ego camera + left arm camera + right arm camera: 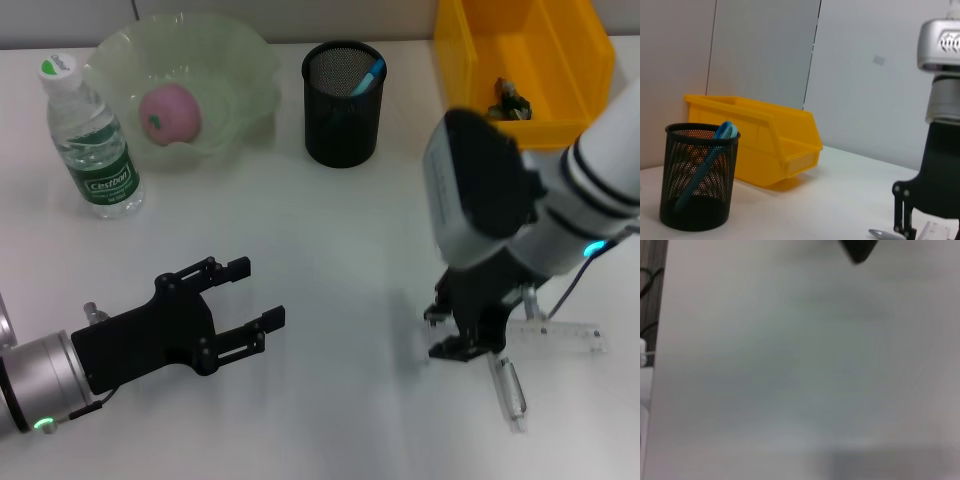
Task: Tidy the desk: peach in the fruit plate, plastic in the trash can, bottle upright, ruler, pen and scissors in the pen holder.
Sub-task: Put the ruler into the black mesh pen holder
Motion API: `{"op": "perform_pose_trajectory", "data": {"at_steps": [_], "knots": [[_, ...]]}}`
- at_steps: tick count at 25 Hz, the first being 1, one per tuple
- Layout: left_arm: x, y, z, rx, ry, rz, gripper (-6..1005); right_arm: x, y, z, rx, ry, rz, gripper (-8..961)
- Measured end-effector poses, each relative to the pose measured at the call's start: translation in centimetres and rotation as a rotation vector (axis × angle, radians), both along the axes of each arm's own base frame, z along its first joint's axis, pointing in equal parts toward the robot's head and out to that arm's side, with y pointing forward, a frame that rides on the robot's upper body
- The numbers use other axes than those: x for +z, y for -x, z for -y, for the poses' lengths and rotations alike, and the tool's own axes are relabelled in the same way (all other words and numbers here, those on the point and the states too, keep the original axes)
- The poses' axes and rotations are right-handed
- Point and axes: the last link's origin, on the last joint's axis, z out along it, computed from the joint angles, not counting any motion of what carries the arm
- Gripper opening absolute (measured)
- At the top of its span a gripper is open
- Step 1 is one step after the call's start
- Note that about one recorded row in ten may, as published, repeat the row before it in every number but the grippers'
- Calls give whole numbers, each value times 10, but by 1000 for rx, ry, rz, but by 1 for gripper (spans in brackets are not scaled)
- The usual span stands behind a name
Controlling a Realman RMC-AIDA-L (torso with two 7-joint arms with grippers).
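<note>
White desk — right gripper point(462, 330) spread above pen point(508, 388), left gripper point(240, 305) spread.

Pink peach point(170, 113) in green plate point(245, 60); bottle point(92, 140) upright; clear ruler point(570, 335) and pen point(508, 388) lie flat.

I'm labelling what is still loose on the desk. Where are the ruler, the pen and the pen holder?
ruler point(572, 335): head view, on its clear flat strip.
pen point(510, 392): head view, mid-barrel.
pen holder point(342, 125): head view, on its black mesh wall.
</note>
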Motion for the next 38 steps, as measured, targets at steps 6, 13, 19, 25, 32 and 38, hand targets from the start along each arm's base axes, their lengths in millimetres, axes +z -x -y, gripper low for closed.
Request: {"op": "perform_pose_trajectory", "data": {"at_steps": [6,13,19,25,32,38], "knots": [[1,0,-1,3,2,5,754,70,46,-22,-92,-132,-269,387],[1,-1,-1,0,4,8,754,120,64,-48,-170,-337,-701,386],[2,-6,0,-18,10,33,753,112,43,-71,-261,-445,-979,386],[3,-7,0,-20,3,46,754,87,22,-82,-313,-509,-1219,389],[4,-8,0,-25,4,48,754,69,11,-99,-415,-675,-1429,393],[6,-7,0,-40,1,36,753,59,15,-111,-455,-740,-1438,396]]}}
